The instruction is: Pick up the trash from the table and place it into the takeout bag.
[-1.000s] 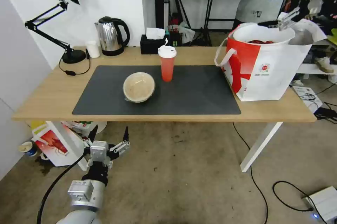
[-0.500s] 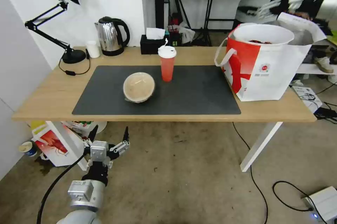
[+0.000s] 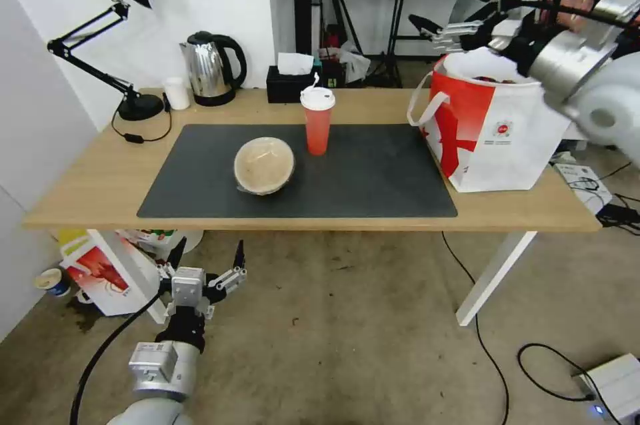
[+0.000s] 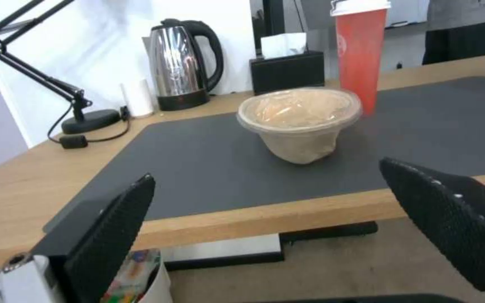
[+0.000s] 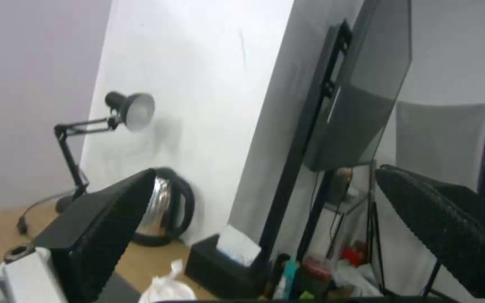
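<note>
Left claw (image 3: 205, 264) hangs low in front of the table (image 3: 87, 185), fingers spread wide, empty; on the mat the tan bowl (image 3: 264, 164) sits just beside the red cup (image 3: 317, 120), bag (image 3: 493, 125) at the far right with the shell bowl inside; right claw (image 3: 453, 8) is up above the bag's near rim, open and empty; risk: reaching for the bowl could clip the tall cup and tip it, or the right arm could snag the bag edge and drag it over
</note>
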You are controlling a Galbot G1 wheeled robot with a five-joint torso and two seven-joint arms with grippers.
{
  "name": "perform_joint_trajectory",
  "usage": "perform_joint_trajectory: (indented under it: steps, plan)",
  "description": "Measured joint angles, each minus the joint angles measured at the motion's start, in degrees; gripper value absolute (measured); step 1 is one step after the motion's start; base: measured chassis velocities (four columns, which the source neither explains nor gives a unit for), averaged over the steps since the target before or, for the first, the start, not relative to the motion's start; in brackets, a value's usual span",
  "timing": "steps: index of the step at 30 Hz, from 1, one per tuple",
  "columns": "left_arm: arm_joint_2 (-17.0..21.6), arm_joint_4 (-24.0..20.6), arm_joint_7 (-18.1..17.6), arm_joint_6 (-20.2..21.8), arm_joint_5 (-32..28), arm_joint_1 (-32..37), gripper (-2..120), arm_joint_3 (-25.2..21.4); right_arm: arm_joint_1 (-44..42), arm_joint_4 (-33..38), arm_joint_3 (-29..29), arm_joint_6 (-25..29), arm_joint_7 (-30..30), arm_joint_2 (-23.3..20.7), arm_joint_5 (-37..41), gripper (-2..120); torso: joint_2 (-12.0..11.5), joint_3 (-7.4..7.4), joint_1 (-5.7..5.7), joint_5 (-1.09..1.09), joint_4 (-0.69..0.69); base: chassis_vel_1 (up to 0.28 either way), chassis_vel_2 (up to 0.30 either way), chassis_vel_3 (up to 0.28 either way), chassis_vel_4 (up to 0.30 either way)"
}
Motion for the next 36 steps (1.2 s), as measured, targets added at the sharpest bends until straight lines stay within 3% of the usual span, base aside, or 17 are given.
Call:
perform_joint_trajectory:
  steps: [12, 21, 29, 36]
  plan:
    - [0.0, 0.0, 0.0, 0.0, 0.0, 0.0, 100, 0.0, -4.0, 4.0, 0.4, 4.9, 7.5, 0.9, 0.2, 100, 0.0, 0.0, 0.0, -0.01, 0.0, 0.0, 0.0, 0.0, 0.0]
    - [0.0, 0.0, 0.0, 0.0, 0.0, 0.0, 100, 0.0, -16.2, 10.0, 8.4, 5.5, 11.1, 4.1, -1.7, 100, 0.0, 0.0, 0.0, 0.0, 0.0, 0.0, 0.0, 0.0, 0.0]
    - [0.0, 0.0, 0.0, 0.0, 0.0, 0.0, 100, 0.0, -34.0, 18.1, 18.6, 5.5, 15.1, 7.7, -6.3, 100, 0.0, 0.0, -0.01, 0.0, -0.01, 0.0, 0.0, 0.0, 0.0]
    - [0.0, 0.0, 0.0, 0.0, 0.0, 0.0, 100, 0.0, -43.3, 21.8, 22.7, 7.6, 16.5, 9.7, -11.1, 100, 0.0, -0.01, -0.01, -0.01, 0.0, 0.0, 0.0, 0.0, 0.0]
